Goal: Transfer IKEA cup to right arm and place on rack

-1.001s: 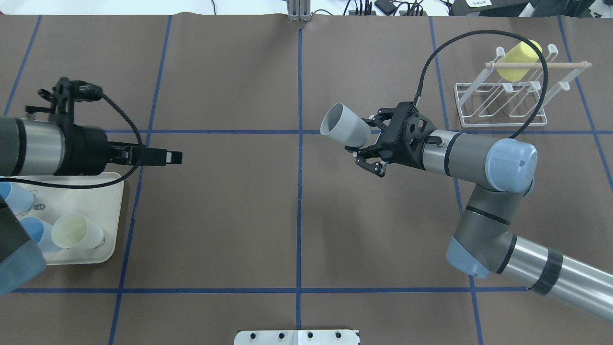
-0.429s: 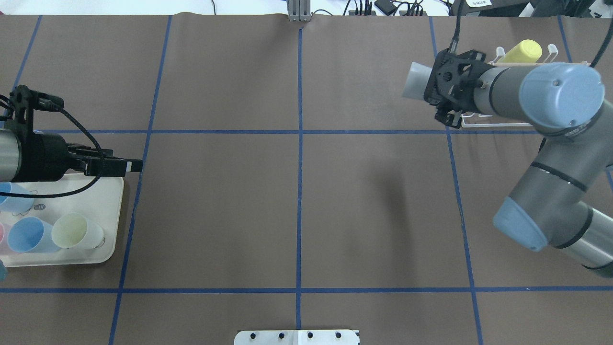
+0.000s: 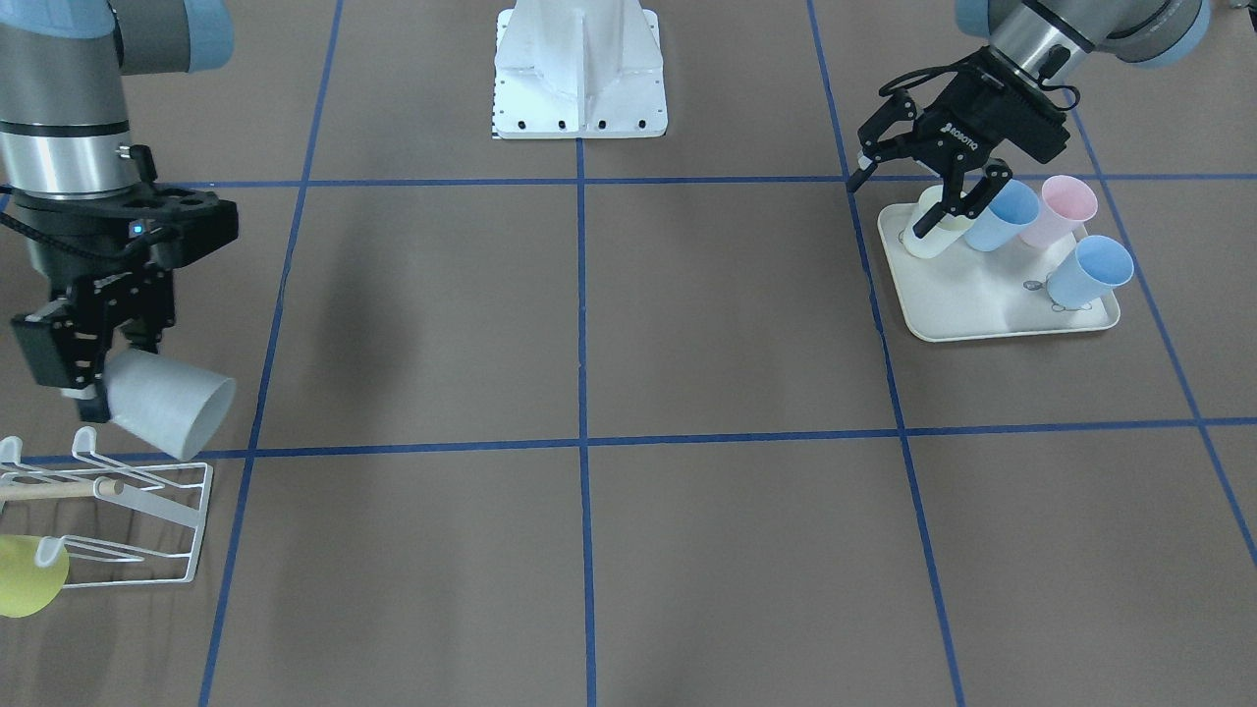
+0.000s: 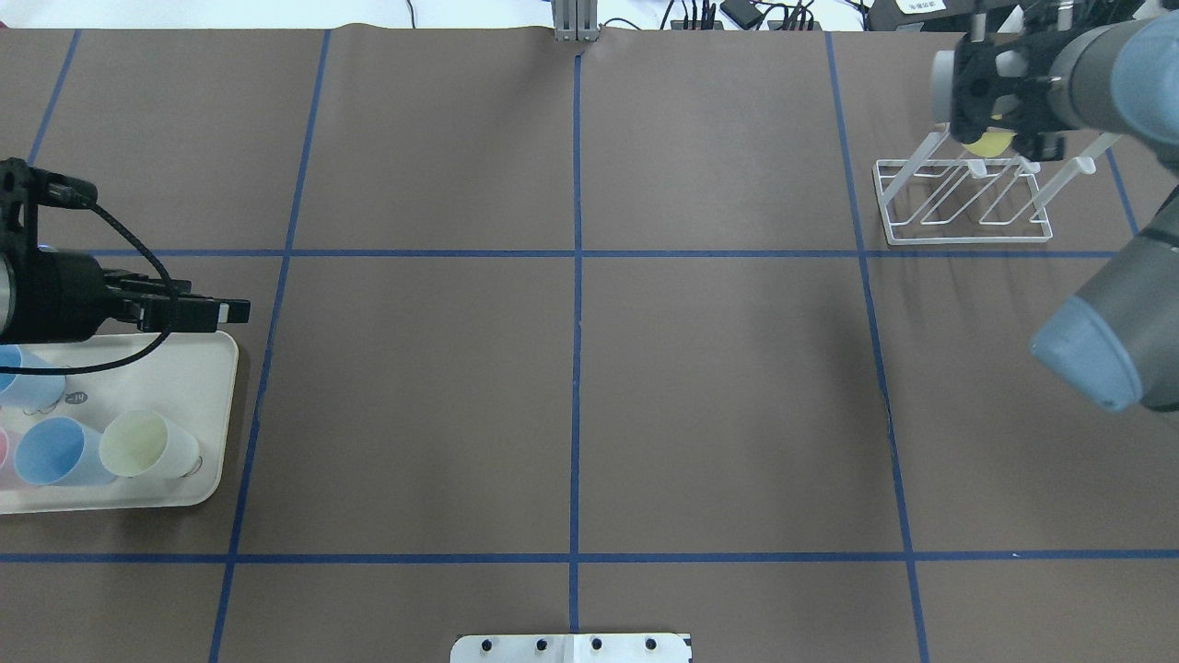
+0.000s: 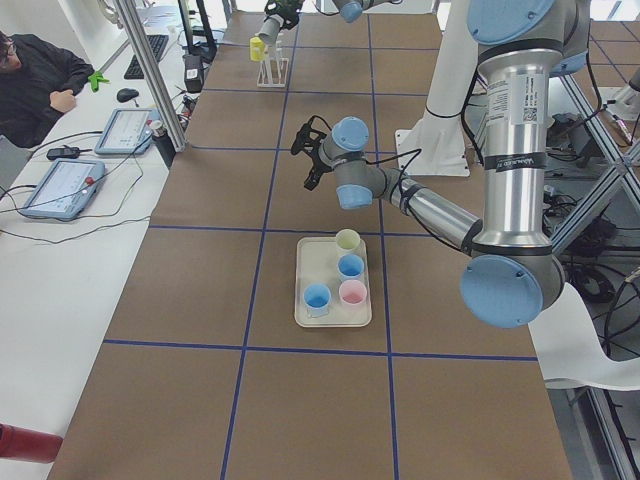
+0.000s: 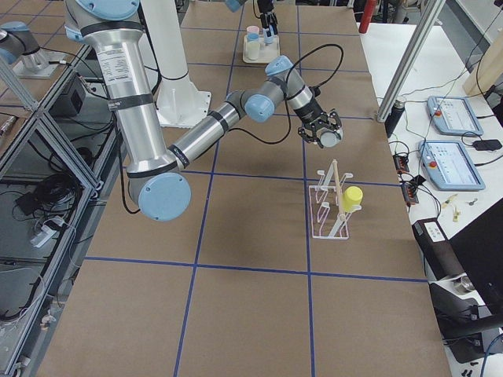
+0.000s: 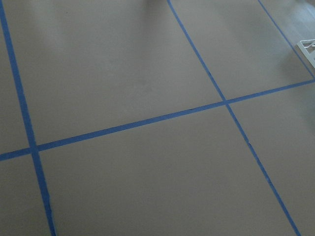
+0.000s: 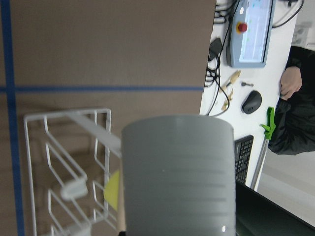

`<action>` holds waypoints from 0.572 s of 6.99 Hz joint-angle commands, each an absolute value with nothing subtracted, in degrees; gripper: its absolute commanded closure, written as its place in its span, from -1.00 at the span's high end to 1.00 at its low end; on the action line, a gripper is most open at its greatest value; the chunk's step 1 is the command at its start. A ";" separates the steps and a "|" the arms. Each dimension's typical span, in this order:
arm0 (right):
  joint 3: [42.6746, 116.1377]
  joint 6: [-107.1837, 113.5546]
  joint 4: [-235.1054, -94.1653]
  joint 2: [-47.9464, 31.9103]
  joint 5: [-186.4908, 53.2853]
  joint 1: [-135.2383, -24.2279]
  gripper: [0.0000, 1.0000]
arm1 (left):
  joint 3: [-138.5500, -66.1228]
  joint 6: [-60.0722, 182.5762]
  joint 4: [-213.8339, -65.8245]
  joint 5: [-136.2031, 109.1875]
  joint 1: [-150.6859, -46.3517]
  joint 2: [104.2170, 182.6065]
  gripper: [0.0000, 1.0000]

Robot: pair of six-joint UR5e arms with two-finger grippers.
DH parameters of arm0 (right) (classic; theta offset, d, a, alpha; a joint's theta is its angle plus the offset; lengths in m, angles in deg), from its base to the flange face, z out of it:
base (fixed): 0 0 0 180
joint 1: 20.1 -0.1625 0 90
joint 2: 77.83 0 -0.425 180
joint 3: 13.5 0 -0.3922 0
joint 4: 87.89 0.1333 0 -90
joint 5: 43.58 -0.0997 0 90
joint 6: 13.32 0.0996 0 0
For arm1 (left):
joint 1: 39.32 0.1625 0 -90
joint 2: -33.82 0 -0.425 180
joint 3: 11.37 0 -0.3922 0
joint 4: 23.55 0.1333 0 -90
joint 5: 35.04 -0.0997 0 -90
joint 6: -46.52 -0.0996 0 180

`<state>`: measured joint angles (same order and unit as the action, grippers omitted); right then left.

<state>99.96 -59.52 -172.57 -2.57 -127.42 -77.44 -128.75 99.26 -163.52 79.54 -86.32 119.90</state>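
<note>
Right claw [image 3: 86, 365] is pinching the grey cup [image 3: 169, 410] at its closed end, in the lower left of the front-facing view. The cup is hanging tilted, its mouth pointing toward the lower right. It is hovering above the tabletop [image 3: 589, 550] just beside the white wire rack [image 3: 199, 520], not yet on a prong. A yellow cup [image 3: 22, 581] is hanging on the rack's outer end. Left claw [image 3: 918, 191] is hovering spread over the cream tray [image 3: 967, 316] at the upper right, gripping nothing. Four cups [image 3: 1090, 270] are standing on that tray.
</note>
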 commanded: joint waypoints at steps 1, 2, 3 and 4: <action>96.74 -78.21 -176.75 -2.07 -121.76 -82.76 -1.00 | -128.79 95.83 -163.56 79.48 -88.28 117.76 1.00; 92.54 -81.57 -176.31 -2.24 -119.80 -83.03 -1.00 | -128.79 95.83 -163.65 79.48 -88.28 117.75 1.00; 89.19 -85.96 -175.44 -2.59 -119.43 -84.16 -1.00 | -128.70 95.83 -163.73 79.48 -88.28 117.75 1.00; 86.55 -89.57 -172.73 -2.59 -117.52 -84.87 -1.00 | -128.70 96.00 -163.82 79.48 -88.28 117.75 1.00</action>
